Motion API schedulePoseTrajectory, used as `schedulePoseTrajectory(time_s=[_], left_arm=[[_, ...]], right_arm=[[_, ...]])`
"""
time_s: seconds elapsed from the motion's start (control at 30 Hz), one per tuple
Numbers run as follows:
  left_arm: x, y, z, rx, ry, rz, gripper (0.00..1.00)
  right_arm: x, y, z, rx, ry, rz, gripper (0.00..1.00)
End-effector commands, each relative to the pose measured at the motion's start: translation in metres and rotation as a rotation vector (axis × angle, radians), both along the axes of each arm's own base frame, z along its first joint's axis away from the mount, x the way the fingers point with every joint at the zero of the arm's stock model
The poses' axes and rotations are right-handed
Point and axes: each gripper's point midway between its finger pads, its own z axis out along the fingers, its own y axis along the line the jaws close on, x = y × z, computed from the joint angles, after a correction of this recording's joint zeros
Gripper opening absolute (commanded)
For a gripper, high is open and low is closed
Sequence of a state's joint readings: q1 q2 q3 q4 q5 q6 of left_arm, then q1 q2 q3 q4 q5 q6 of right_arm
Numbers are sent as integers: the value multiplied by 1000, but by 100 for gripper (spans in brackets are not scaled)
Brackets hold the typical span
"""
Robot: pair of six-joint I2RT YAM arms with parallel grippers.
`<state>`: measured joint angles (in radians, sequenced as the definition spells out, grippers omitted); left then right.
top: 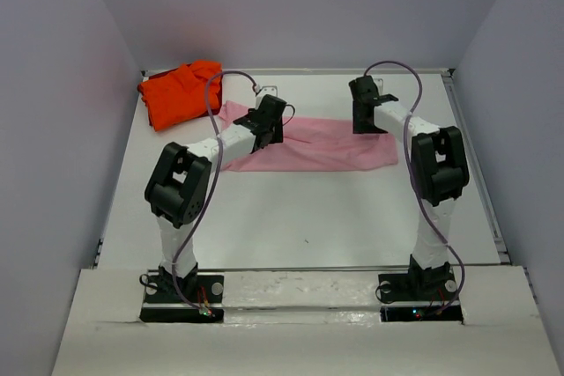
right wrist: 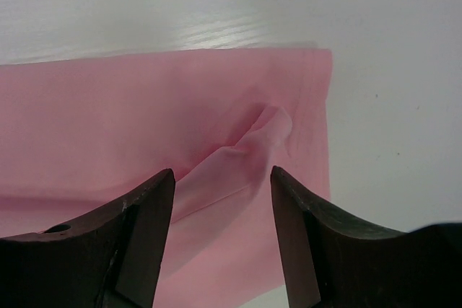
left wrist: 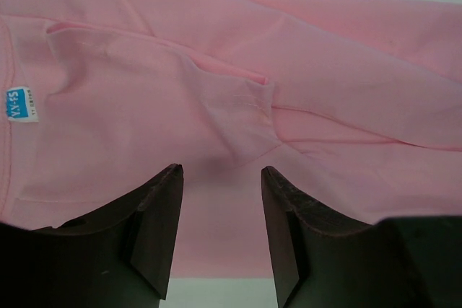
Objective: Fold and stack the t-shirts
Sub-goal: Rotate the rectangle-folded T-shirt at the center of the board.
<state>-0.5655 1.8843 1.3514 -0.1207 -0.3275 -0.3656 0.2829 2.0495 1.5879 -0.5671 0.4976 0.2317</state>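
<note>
The light pink t-shirt [top: 326,145] lies folded into a long band across the middle of the table. My left gripper [top: 271,121] is open just above its left part, over a folded sleeve [left wrist: 238,106] and a blue size label [left wrist: 22,104]. My right gripper [top: 363,116] is open above the band's right end, where a raised wrinkle [right wrist: 260,138] sits near the hem. Neither gripper holds cloth. The orange-red t-shirt [top: 179,92] lies folded at the far left corner, apart from both grippers.
The white table [top: 300,217] has raised rims at its left edge [top: 115,191] and right edge [top: 483,182]. Grey walls close in the back and sides. Cables loop above both arms.
</note>
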Motion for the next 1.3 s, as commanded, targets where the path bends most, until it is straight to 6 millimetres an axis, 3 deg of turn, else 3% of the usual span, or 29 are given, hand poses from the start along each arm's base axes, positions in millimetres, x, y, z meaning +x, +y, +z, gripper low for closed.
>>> schedulePoseTrajectory(time_s=[0.0,0.3,0.43,0.57,0.67,0.83,1.0,1.1,1.17,1.27], left_arm=[[20,5,33,-53,-60,55,57],[36,43,15,-15,-38,134,69],[41,45,1,-22,2,128,74],[40,50,-29,-13,83,131,75],[41,47,-36,-26,103,120,75],[38,49,-56,-21,171,107,75],[45,56,-57,-29,185,115,75],[51,63,-54,-35,182,129,75],[54,66,-55,-31,185,131,75],[59,66,-56,-39,189,125,75]], right_arm=[[15,13,7,46,-64,24,62],[15,19,-27,65,-11,29,63],[11,24,-36,99,5,30,63],[5,30,-41,153,-3,25,63],[-2,34,-52,176,26,29,63],[-14,39,-46,226,38,30,59],[-39,43,-47,277,65,40,58],[-70,46,-62,339,103,32,56],[-83,57,-65,361,106,55,56],[-108,56,-69,371,114,57,56]])
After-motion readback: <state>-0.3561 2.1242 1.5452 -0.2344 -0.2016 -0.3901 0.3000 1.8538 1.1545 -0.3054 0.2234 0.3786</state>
